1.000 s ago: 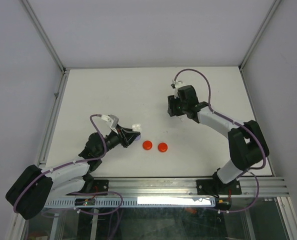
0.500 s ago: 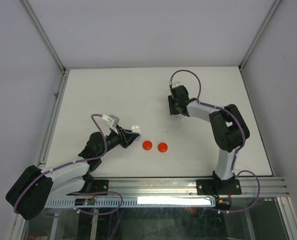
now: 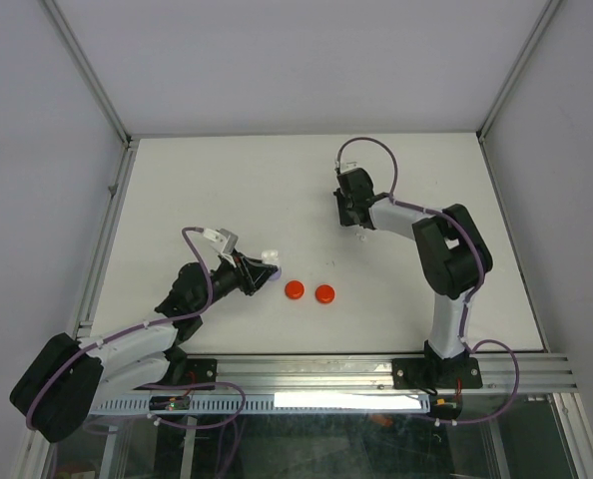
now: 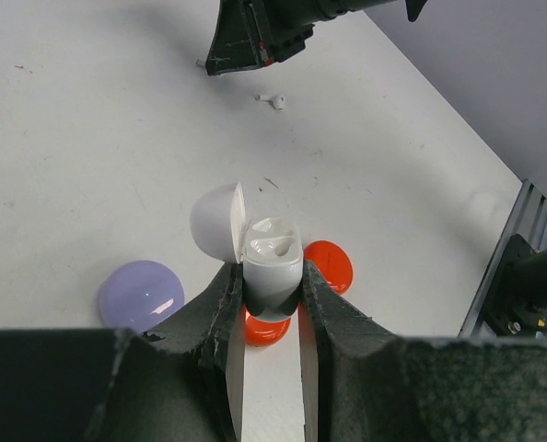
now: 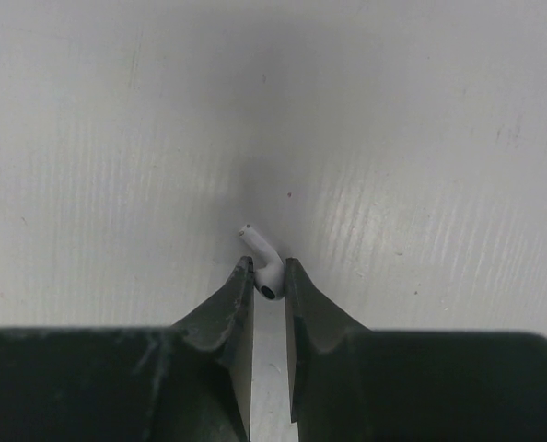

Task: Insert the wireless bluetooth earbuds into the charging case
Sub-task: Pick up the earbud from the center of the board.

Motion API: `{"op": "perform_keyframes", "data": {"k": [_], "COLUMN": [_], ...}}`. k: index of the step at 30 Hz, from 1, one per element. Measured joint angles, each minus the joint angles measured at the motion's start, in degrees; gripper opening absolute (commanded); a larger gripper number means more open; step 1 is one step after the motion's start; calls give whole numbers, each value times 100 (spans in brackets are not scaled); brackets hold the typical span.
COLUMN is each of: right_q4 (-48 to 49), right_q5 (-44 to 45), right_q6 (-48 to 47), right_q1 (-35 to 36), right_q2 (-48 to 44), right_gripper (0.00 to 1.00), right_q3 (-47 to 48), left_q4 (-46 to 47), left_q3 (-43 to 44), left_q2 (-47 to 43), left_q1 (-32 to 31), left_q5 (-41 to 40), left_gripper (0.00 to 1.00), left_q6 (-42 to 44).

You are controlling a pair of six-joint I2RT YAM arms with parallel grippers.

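Observation:
My left gripper (image 4: 272, 287) is shut on the white charging case (image 4: 273, 262), holding it upright above the table with its lid (image 4: 214, 221) swung open to the left. From above, the case (image 3: 271, 256) shows at the left gripper's (image 3: 266, 269) tip. Down on the table, my right gripper (image 5: 269, 274) is shut on a white earbud (image 5: 262, 253); the earbud's head sits between the fingertips and its stem points away. The right gripper (image 3: 361, 228) is in the middle back of the table. A second white earbud (image 4: 276, 99) lies loose on the table (image 3: 197, 190), short of the right gripper.
Two red discs (image 3: 294, 289) (image 3: 324, 293) lie side by side just right of the left gripper. A lilac disc (image 4: 142, 295) lies below the case. Metal rails frame the table, with grey walls behind.
The right gripper has shut on the white earbud, and its arm has folded in closer above it. The left arm and the case have stayed still.

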Motion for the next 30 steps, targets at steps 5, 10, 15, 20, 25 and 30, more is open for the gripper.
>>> {"op": "perform_keyframes", "data": {"k": [5,10,15,20,25,30], "right_q4": [-192,-507,-780,-907,-990,-1005], "right_q5": [-199,-481,-623,-647,-645,-616], "right_q6": [-184,-387,-603,-848,-1064,-1207], "right_q1": [219,739,1257,1604,1790,1856], "right_q2": [-173,-595,-951,-1141,-1163,-1163], "right_gripper": [11,13,17,19,23,32], "right_q3": [-138,-503,-748,-935,-1014,-1045], "left_q4": [-157,-269,-452,-507,-551,-568], "left_q3": [31,39,39,39,61,76], "left_q2": [-109,-306,-546,-651,-654,-654], "left_q1": [0,37,37,37,37,37], "left_q5": [-2,-9,-57,-122,-127,-129], "left_gripper": [0,0,0,0,0,0], "left_q6": [7,13,52,92,94,96]}}
